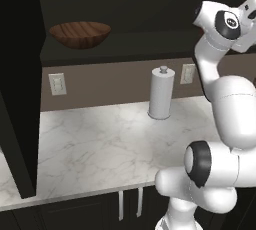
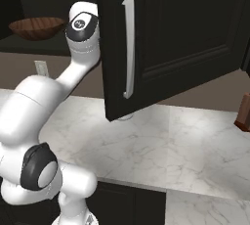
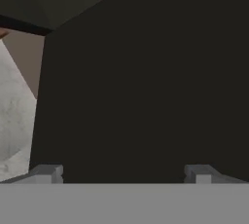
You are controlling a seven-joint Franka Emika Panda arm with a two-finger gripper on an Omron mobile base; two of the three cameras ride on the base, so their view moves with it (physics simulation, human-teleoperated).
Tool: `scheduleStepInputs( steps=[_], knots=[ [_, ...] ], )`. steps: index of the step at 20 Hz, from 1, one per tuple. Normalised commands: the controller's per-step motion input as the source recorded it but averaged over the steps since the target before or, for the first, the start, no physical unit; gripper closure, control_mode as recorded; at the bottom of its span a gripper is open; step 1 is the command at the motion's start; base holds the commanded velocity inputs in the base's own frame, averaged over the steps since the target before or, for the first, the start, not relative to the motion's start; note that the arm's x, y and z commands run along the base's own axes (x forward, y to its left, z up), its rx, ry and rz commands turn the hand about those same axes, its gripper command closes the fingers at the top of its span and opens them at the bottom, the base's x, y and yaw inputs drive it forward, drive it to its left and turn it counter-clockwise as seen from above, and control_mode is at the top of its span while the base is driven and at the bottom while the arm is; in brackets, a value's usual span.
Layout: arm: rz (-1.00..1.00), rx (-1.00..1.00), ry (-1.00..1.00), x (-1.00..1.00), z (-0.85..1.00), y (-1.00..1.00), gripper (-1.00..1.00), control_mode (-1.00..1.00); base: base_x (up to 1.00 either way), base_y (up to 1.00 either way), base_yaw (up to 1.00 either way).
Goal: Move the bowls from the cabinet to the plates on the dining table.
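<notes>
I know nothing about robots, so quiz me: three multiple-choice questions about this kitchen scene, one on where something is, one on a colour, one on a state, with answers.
1. Where does the wooden bowl sit?
A. On the marble counter
B. On a shelf inside the open dark cabinet
C. In the robot's fingers

2. What colour is the cabinet door?
A. Near-black
B. White
C. Red

3. How do the robot's fingers stand?
A. Shut on the bowl
B. Shut on nothing
C. Wide apart, holding nothing

Answers:
1 B: the bowl rests on the shelf above the counter.
2 A: the swung-open door with its silver handle is near-black.
3 C: in the hand view the two tips stand far apart with nothing between them.
</notes>
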Motion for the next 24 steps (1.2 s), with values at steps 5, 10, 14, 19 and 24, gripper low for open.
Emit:
scheduleStepInputs(
  steps=[5, 10, 14, 19, 24],
  knots=[
    [-0.06, 0.00, -0.01, -0.69, 0.00, -0.37, -1.00, -1.00, 0.00, 0.00, 0.00],
    [-0.05, 0.02, -0.10, -0.97, -0.02, -0.54, -1.00, -1.00, 0.00, 0.00, 0.00],
    [-0.06, 0.03, -0.14, -1.00, -0.07, -0.61, -1.00, -1.00, 0.00, 0.00, 0.00],
    [-0.03, 0.00, -0.12, -0.69, -0.15, -0.60, -1.00, -1.00, 0.00, 0.00, 0.00],
    [0.00, 0.00, -0.05, -0.25, -0.09, -0.38, -1.00, -1.00, 0.00, 0.00, 0.00]
  ],
)
